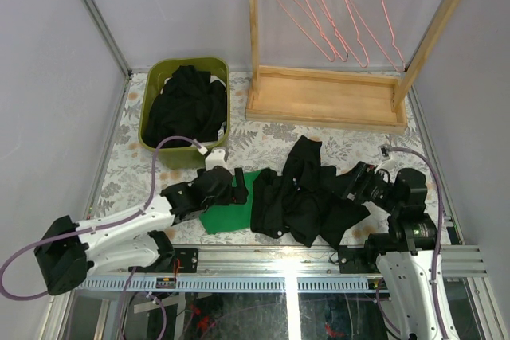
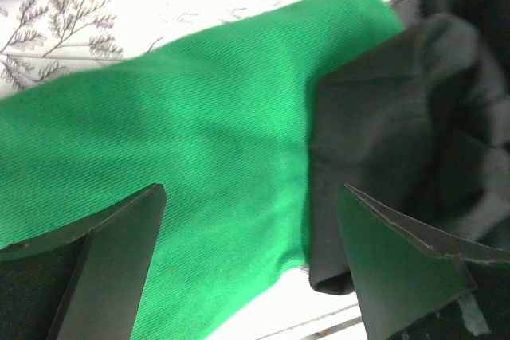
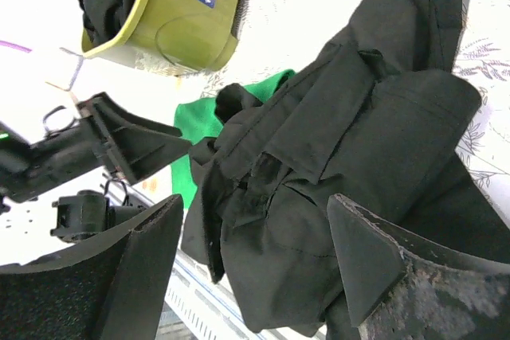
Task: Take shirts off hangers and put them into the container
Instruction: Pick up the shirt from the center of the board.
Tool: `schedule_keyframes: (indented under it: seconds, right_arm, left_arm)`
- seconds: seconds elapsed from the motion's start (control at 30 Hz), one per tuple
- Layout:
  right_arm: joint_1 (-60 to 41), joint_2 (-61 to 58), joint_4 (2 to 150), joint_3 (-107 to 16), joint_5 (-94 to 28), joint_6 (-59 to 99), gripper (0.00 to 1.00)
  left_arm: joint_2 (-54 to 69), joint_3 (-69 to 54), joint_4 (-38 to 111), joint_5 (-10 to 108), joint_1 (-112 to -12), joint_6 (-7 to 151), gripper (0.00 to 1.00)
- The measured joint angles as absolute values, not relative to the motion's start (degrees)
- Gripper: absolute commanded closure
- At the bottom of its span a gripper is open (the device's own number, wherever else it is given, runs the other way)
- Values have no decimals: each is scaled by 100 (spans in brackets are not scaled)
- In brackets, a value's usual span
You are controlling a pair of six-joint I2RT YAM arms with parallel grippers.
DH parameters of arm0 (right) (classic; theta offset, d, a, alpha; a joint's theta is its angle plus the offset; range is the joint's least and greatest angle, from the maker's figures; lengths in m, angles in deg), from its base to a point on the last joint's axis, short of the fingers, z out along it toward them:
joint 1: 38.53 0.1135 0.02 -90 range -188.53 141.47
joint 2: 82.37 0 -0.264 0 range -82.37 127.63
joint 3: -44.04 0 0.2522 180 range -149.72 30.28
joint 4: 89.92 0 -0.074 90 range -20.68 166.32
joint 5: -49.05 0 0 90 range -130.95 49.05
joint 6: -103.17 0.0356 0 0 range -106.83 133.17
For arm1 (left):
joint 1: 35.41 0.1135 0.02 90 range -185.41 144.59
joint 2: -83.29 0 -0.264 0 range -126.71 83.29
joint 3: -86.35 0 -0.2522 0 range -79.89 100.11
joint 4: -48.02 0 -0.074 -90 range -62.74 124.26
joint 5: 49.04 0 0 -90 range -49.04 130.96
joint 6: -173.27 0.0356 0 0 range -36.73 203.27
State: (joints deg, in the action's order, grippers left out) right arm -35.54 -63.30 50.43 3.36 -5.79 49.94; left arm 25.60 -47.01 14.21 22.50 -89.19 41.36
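TABLE CLEAR-UP NEARS ITS END: Pink hangers (image 1: 344, 5) hang bare on the wooden rack (image 1: 323, 101) to the right of the basket (image 1: 191, 61), which already holds at least one black garment (image 1: 187, 105); what lies beneath it cannot be seen. One more black shirt (image 1: 307, 197) sprawls crumpled on the table (image 1: 271, 137), to the right of the basket and nearer the arms, its left edge overlapping a green cloth (image 1: 227, 214) that lies in front of the basket.

The left gripper (image 1: 236, 185) sits low over that cloth, just in front of the basket, its fingers (image 2: 119, 244) spread wide and holding nothing; the wrist view shows the shirt's folded hem right beside the right-hand finger. The right gripper (image 1: 351, 185) faces the shirt from its far side, away from the basket, fingers (image 3: 374, 252) likewise apart with nothing in the gap and no grip made.

With the hangers stripped, the step in hand looks to be the pick-up of this last shirt. The next move appears to call for one gripper to close on a thick fold of black cloth, not the green one under it, then lift high enough for the sleeves to clear the basket's rim before the carry back and left. The risk, by this reading, is that the left fingers catch the green cloth along with the hem.
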Motion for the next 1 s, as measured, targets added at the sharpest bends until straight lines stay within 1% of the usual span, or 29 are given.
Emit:
schedule_keyframes:
  seconds: [0.17, 0.23, 0.3, 0.4, 0.5, 0.63, 0.73, 0.83, 0.97, 1.0]
  right_arm:
    - [-3554, -5997, 4702, -145, -520, 4646, 19]
    - [-3546, -5827, 4700, -175, -479, 4579, 17]
    - [-3463, -5641, 4647, -177, -562, 4500, 14]
    - [-3056, -5416, 4584, -182, -892, 4461, 12]
    - [-2094, -5051, 4610, -225, -1504, 4520, 10]
    - [233, -3877, 4686, -630, -3298, 4795, 4]
    - [1759, -2695, 4735, -1283, -4680, 5022, 0]
    - [2447, -1646, 4868, -1930, -5663, 5239, 1]
    - [2585, -843, 5277, -2199, -6255, 5451, 0]
    - [2590, -671, 5342, -2204, -6341, 5532, 3]
  left_arm:
    - [2033, -4893, 1521, 2180, -8886, 3690, 18]
    - [1760, -4913, 1565, 2147, -8868, 3511, 14]
    - [1487, -4926, 1583, 2108, -8862, 3323, 8]
    - [1080, -4921, 1666, 1946, -8864, 3004, 3]
    - [857, -4797, 1585, 1675, -8873, 2569, 3]
    - [744, -4751, 1565, 1385, -8866, 2152, 4]
    - [798, -4803, 1574, 1280, -8860, 1867, 4]
    - [984, -4902, 1615, 1258, -8816, 1633, 4]
    - [1277, -5061, 1576, 1225, -8737, 1561, 5]
    - [1358, -5109, 1554, 1221, -8711, 1592, 6]
